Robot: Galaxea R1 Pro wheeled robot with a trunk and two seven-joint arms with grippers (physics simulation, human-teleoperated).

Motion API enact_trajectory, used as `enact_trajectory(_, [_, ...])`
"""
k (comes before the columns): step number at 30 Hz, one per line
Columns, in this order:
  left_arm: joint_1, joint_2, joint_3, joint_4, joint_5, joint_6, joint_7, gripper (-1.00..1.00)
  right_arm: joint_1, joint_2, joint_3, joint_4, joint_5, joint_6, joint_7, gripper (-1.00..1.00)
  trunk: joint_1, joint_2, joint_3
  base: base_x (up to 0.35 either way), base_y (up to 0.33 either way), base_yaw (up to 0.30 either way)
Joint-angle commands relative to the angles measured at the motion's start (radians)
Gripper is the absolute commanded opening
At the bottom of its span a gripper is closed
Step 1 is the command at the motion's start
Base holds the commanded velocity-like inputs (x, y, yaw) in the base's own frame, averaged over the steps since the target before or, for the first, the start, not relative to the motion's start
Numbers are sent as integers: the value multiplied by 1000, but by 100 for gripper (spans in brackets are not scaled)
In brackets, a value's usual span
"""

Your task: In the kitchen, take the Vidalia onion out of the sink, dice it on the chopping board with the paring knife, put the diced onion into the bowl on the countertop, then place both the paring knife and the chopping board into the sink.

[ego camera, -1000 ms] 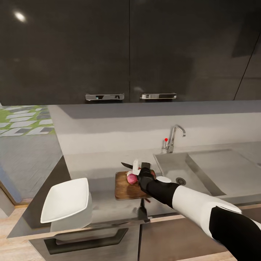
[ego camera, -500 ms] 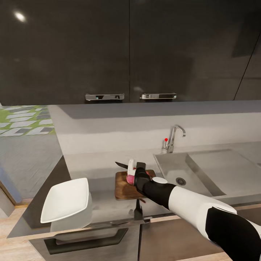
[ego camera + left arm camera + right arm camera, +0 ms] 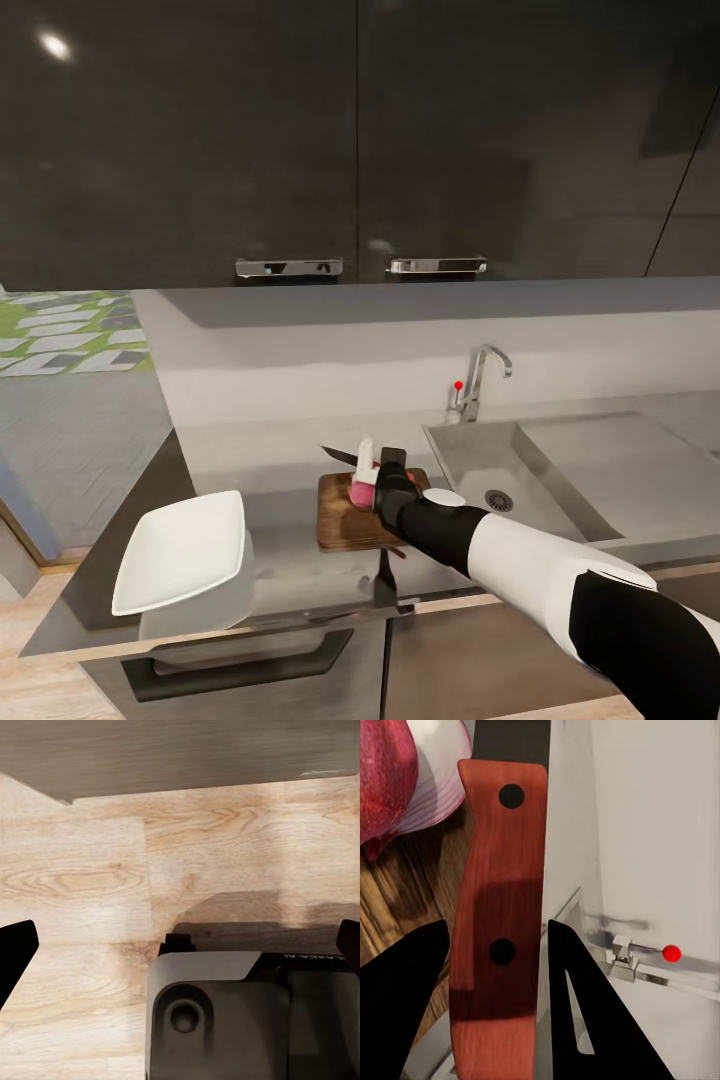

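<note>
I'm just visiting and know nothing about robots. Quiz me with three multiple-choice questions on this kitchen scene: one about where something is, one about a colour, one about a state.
1. Where does the Vidalia onion sit?
A. in the sink
B. on the chopping board
C. in the bowl

2. What colour is the paring knife's handle?
A. red
B. blue
C. yellow

3. What is the right gripper doing?
A. hanging open over the tap
B. shut on the bowl's rim
C. shut on the paring knife

Answers:
1. B: the pink bulb rests on the brown chopping board, left of the sink.
2. A: the right wrist view shows the paring knife with a red handle.
3. C: dark fingers flank the handle on both sides.
</note>
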Motion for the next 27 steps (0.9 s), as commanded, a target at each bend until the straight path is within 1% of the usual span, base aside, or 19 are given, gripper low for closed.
enact_trajectory(1, [-2, -1, -3, 5, 6, -8, 1, 100, -2, 0, 4, -1, 10, 5, 6, -100, 1, -2, -2, 0, 0, 0])
enact_trajectory(7, [-2, -6, -3, 5, 6, -8, 1, 100, -2, 1, 5, -1, 11, 5, 7, -100, 1, -2, -2, -63, 0, 0])
enact_trajectory(13, [-2, -7, -3, 5, 6, -8, 1, 100, -2, 2, 5, -2, 31, 5, 7, -100, 1, -2, -2, -123, 0, 0])
enact_trajectory(27, [-2, -5, -3, 5, 6, -8, 1, 100, -2, 1, 5, -1, 37, 5, 7, -100, 1, -2, -2, -9, 0, 0])
